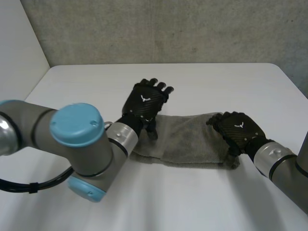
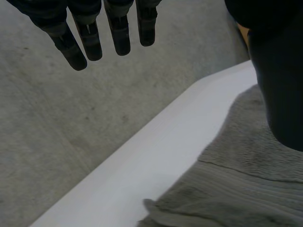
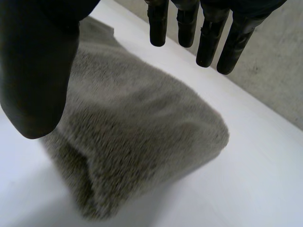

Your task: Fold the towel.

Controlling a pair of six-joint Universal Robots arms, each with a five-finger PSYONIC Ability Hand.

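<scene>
Only one towel (image 1: 187, 139) lies on the bench (image 1: 216, 82). It is a grey, plush piece folded into a long, narrow band with soft, rounded edges. It reaches from under the left hand (image 1: 144, 103) to under the right hand (image 1: 239, 129). The bench is smooth, matt white with a rounded corner, and a rough grey concrete wall (image 1: 168, 29) stands behind it.

There are two black hands, one at each end of the towel, and both have a woven pattern on their backs.

In the left wrist view, the left hand's fingers (image 2: 120, 35) are straight and slightly spread and hold nothing. Their tips are above the bench, short of its back edge, with grey concrete behind them. The towel lies back from the fingertips, beneath the palm and thumb. There a flat ribbed band crosses the pile, and one corner of the cloth lifts a little off the bench.

In the right wrist view, the right hand's fingers (image 3: 208, 42) are also straight, set well apart from the thumb (image 3: 38, 71), and clasp nothing. The towel's thick folded end, fuzzy and rounded like a cushion, sits below the gap between thumb and fingers. Bare white bench lies past the fingertips. I cannot tell whether the palm touches the pile.
</scene>
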